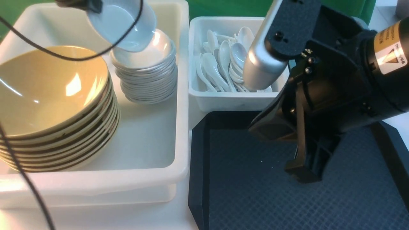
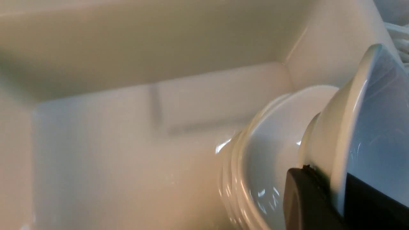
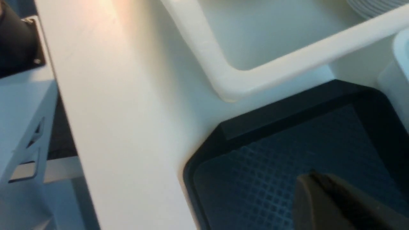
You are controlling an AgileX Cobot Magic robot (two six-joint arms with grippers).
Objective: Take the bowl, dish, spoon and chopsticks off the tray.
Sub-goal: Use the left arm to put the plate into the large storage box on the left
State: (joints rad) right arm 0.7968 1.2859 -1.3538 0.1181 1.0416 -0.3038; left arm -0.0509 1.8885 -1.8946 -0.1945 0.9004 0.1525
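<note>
Far left, inside the large white plastic tub, a stack of wide olive-yellow glossy bowls sits nested and level. Next to it, the left end effector hangs at the top of the front view, clenched on the rim of the small glossy white dish. The dish is tipped steeply, with its open face turned back towards the robot and its lower rim pointing down at the stack of identical white dishes. That stack lies directly below the held dish and slightly to the robot's right. In the left wrist view the dish's foot sits over the hollow of the top dish, but contact cannot be told. Judgement: the coming move turns on levelling this tilt and centring over the stack before release, and the left arm is the only one placed for it. Further right, the small white tub holds a heap of white soup spoons. The black diamond-textured plastic tray shows no crockery on the part in view. The right end effector hovers over it, jaws together and empty. No chopsticks are seen.
</note>
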